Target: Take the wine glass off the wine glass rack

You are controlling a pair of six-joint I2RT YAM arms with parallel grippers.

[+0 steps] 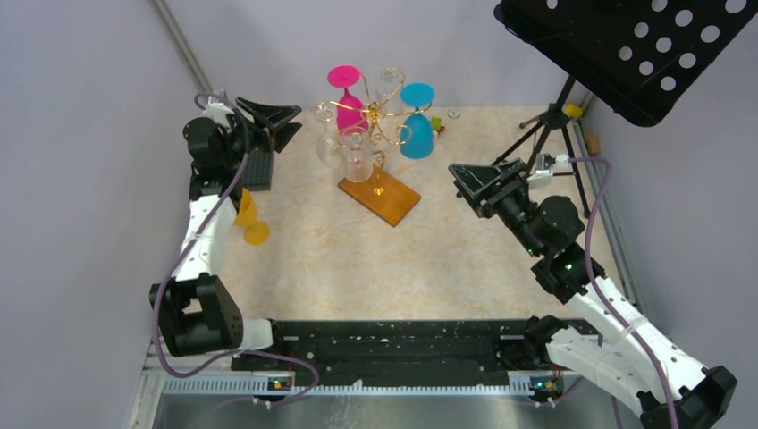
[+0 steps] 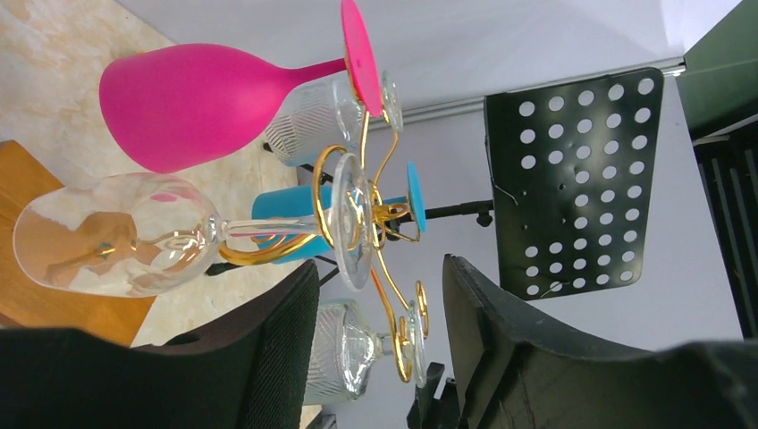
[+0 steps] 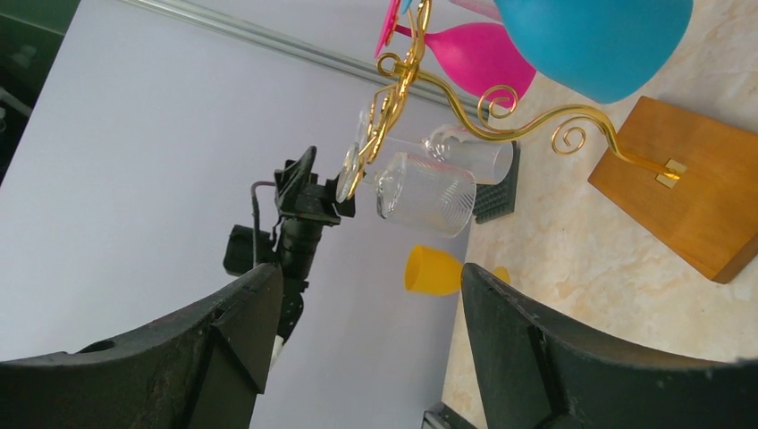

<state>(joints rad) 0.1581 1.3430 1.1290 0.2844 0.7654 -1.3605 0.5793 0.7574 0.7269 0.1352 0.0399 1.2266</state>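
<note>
The gold wire rack stands on its orange-brown wooden base at the back middle. Upside down on it hang a pink glass, a blue glass and clear glasses. My left gripper is open and empty, just left of the rack. In the left wrist view its jaws frame a ribbed clear glass on a gold arm, without touching it. My right gripper is open and empty, right of the base. In the right wrist view it faces the rack.
A yellow glass lies on the table at the left, beside the left arm. A black pad lies below the left gripper. A black music stand on a tripod stands at the back right, above the right arm.
</note>
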